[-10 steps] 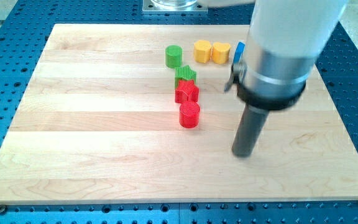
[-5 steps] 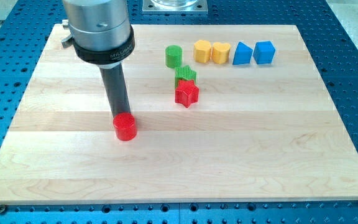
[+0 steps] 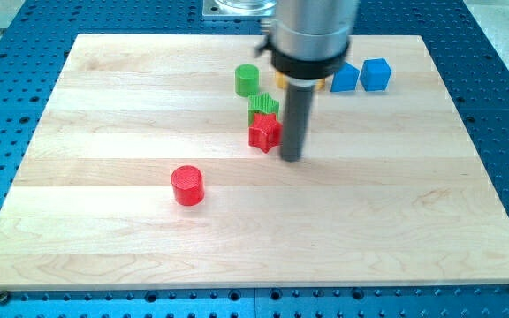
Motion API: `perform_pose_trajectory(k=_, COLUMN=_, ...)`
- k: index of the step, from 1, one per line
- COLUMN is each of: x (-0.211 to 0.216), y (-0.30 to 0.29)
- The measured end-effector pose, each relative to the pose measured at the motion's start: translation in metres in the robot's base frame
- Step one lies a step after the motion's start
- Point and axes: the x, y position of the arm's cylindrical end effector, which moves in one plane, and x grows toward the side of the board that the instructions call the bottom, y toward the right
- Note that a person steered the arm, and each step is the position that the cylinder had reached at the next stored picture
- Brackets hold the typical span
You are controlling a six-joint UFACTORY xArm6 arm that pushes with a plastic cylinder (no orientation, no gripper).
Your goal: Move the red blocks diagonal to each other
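Observation:
A red cylinder (image 3: 186,185) stands alone on the wooden board (image 3: 104,106), left of centre and toward the view's bottom. A red star block (image 3: 264,132) sits near the middle, touching a green star block (image 3: 262,106) just above it. My tip (image 3: 291,158) is down on the board right beside the red star, at its right and slightly lower. The tip is far to the right of the red cylinder.
A green cylinder (image 3: 246,79) stands above the green star. Two blue blocks (image 3: 346,77) (image 3: 376,73) sit at the view's upper right. The yellow blocks behind the arm are mostly hidden, with slivers showing by the rod (image 3: 322,85).
The red cylinder slid left and down away from the red star, then shifted slightly back right and down. The rod moved from the right side to the cylinder at the left, then back beside the red star.

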Motion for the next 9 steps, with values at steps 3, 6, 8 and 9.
perform_pose_trajectory(k=3, x=0.0, y=-0.152)
perform_pose_trajectory(k=6, x=-0.002, y=0.031)
perform_pose_trajectory(k=8, x=-0.035, y=0.044)
perform_pose_trajectory(k=9, x=-0.036, y=-0.01)
